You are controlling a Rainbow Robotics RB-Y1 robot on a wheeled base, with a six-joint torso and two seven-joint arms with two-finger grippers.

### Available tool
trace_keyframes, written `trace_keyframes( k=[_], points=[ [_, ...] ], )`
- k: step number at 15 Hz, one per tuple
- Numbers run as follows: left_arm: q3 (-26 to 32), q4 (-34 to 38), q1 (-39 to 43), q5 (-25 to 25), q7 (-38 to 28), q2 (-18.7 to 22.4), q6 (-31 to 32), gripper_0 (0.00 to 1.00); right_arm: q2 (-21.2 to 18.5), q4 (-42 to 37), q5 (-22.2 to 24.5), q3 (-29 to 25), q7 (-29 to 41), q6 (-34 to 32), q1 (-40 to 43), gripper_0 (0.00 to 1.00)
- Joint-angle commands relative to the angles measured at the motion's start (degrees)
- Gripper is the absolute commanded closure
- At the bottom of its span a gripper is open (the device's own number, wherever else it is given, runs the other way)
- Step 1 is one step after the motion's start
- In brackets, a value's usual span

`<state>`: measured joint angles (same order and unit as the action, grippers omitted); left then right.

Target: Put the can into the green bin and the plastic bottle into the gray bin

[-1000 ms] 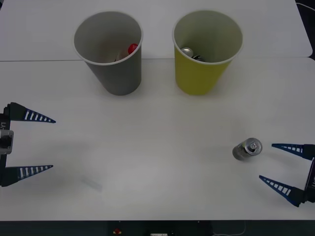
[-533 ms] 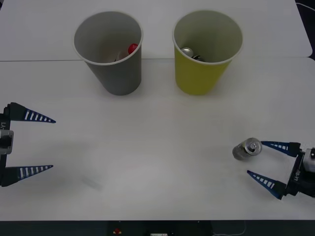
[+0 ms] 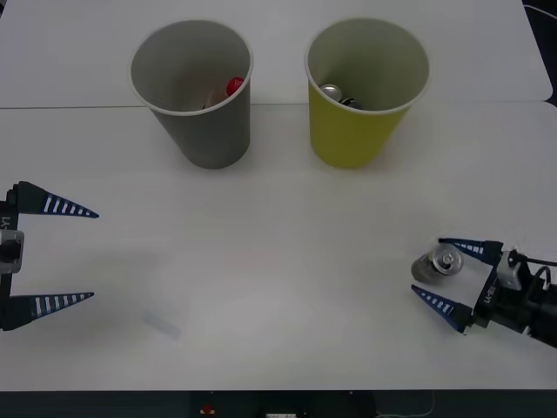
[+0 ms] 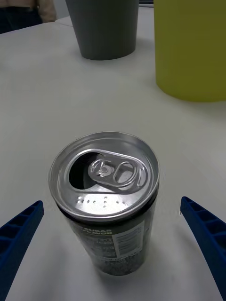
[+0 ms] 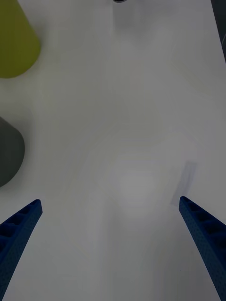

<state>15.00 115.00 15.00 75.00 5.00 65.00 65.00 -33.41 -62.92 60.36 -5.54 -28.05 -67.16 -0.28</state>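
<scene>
One can (image 3: 436, 264) stands upright at the near right of the worktop (image 3: 278, 261), between the spread fingers of my right claw (image 3: 451, 276). I judge it light, thin-walled, slippery; I would grip its middle gently.

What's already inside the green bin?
In the green bin, a silver can top with something dark beside it shows near the wall. Its wall hides anything lower down.
</scene>
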Motion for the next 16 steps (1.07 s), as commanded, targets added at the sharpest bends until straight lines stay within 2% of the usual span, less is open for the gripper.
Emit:
trace_keyframes(
  k=[1,4,5,6,7,16],
  points=[
    [0.0,0.0,0.0,0.0,0.0,0.0,0.0,0.0,0.71,-0.01,0.02,0.8,-0.52,1.33,-0.68,0.0],
    [0.0,0.0,0.0,0.0,0.0,0.0,0.0,0.0,0.98,-0.01,0.02,0.8,-0.96,1.42,-0.86,0.0],
    [0.0,0.0,0.0,0.0,0.0,0.0,0.0,0.0,0.98,-0.01,0.02,0.8,-1.22,1.42,-0.86,0.14],
    [0.0,0.0,0.0,0.0,0.0,0.0,0.0,0.0,0.98,-0.01,0.02,0.8,-1.49,1.42,-0.95,0.74],
    [0.0,0.0,0.0,0.0,0.0,0.0,0.0,0.0,0.98,-0.01,0.02,0.8,-1.66,1.42,-0.95,0.99],
    [0.0,0.0,0.0,0.0,0.0,0.0,0.0,0.0,0.98,-0.01,-0.16,0.71,-2.1,-0.95,-1.3,1.0]
  ],
)
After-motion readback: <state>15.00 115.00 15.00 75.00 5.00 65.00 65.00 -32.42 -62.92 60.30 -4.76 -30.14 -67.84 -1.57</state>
